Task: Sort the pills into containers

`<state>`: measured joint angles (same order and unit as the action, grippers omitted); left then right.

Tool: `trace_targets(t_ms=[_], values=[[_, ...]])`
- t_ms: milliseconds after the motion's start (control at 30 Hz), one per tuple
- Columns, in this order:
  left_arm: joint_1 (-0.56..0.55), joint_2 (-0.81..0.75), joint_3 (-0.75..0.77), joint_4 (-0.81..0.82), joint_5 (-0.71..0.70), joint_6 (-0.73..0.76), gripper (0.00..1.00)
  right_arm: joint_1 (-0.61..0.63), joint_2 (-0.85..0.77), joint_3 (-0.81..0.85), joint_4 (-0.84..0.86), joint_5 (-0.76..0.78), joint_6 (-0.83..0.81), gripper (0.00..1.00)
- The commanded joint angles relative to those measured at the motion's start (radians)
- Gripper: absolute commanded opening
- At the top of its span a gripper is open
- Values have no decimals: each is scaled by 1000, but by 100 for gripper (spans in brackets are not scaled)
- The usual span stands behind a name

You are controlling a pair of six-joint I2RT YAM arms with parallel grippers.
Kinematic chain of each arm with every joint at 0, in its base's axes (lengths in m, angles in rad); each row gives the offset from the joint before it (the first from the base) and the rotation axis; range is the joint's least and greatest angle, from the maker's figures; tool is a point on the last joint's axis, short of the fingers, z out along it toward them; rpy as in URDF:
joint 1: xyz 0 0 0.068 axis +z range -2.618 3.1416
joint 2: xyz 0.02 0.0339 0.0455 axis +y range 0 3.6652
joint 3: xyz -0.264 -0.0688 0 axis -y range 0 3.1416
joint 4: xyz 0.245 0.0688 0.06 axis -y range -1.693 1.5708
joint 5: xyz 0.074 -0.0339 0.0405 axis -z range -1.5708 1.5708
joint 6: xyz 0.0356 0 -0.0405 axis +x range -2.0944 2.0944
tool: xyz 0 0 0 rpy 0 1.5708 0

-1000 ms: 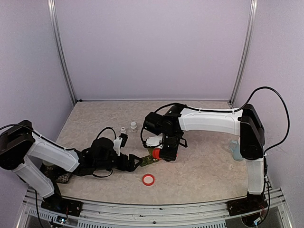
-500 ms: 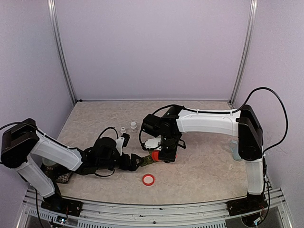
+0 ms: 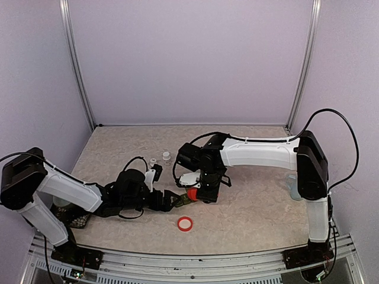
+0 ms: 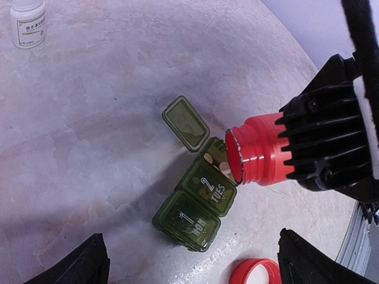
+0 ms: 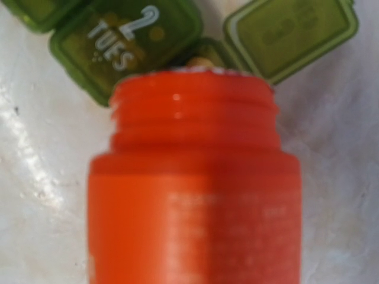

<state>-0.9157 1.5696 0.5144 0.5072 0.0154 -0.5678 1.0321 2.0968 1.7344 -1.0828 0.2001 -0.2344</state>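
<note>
The containers [image 4: 198,204] are a dark green strip lying on the table; compartments 1 and 2 are lidded, and the end lid [image 4: 186,123] is flipped open. A few pale pills [image 4: 224,167] show in that open compartment. A red bottle [image 4: 260,157], uncapped, lies tilted with its mouth right over it, and my right gripper [image 3: 201,189] is shut on the bottle. In the right wrist view the bottle [image 5: 195,177] hides the fingers, with the strip [image 5: 127,41] beyond it. My left gripper [image 4: 190,254] is open just short of the strip, touching nothing.
The red cap [image 3: 185,223] lies near the front, also beside my left gripper [image 4: 256,272]. Two small white bottles [image 3: 166,157] stand behind the strip. A pale blue mug [image 3: 294,186] stands at the right by the right arm's base.
My right arm has edged slightly left with the red bottle. The left arm has hardly moved and stays open.
</note>
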Motion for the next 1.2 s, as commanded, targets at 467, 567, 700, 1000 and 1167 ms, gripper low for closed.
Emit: trace_targets(t_ms=[467,567,700,1000,1167], values=[[-5,-39,-1,-9,1,3,96,-14,-185,-212,242,-29,39,28],[-8,-40,-2,-10,-3,1,96,-19,-211,-259,291,-41,46,28],[-8,-50,-6,-14,-6,3,96,-22,-260,-344,386,-49,57,28],[-11,-66,-11,-24,-13,3,97,-36,-440,-606,690,-77,79,28],[-15,-66,-12,-22,-15,-1,97,-43,-529,-759,921,-88,104,28]])
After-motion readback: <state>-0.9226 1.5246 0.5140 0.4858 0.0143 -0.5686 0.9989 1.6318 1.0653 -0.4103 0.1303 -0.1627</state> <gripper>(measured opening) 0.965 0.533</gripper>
